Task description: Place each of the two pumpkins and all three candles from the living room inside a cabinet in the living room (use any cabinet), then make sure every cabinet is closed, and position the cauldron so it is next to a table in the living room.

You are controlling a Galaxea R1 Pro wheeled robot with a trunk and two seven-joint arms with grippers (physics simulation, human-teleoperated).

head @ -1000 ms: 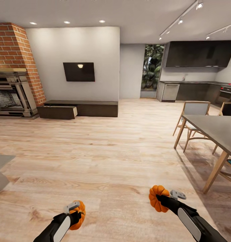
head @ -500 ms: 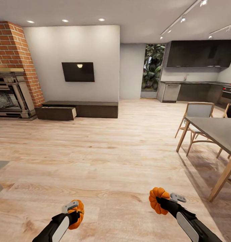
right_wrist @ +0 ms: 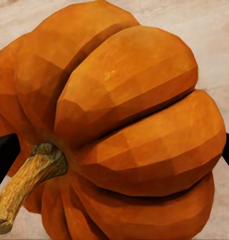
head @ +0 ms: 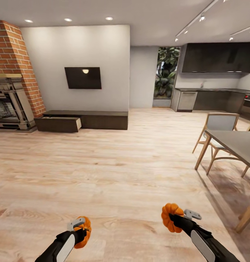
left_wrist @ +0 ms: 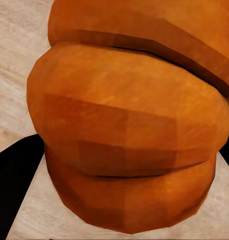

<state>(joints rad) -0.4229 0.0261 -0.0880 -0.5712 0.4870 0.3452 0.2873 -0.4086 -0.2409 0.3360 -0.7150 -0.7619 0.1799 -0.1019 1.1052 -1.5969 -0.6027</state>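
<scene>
Each of my grippers carries an orange ribbed pumpkin above the wood floor. In the head view my left gripper (head: pixel 82 228) is shut on one pumpkin (head: pixel 84 226) at the lower left, and my right gripper (head: pixel 172 217) is shut on the other pumpkin (head: pixel 169 215) at the lower right. Up close, the left pumpkin (left_wrist: pixel 129 130) shows its ribs and the right pumpkin (right_wrist: pixel 124 130) shows its tan stem. Far across the room, under a wall TV, stands the long dark-brown cabinet (head: pixel 99 119) with its left drawer (head: pixel 58 124) pulled open. Candles and cauldron are out of view.
A brick fireplace (head: pixel 10 102) stands at the far left beside the cabinet. A grey dining table (head: pixel 237 142) with wooden chairs (head: pixel 216 125) is at the right. Dark kitchen units (head: pixel 215 100) line the back right. Open wood floor (head: pixel 114 171) lies between me and the cabinet.
The whole view has shifted: the room has drawn nearer and the table slid right, so the camera moved forward. Both grippers keep their pumpkins in the same pose.
</scene>
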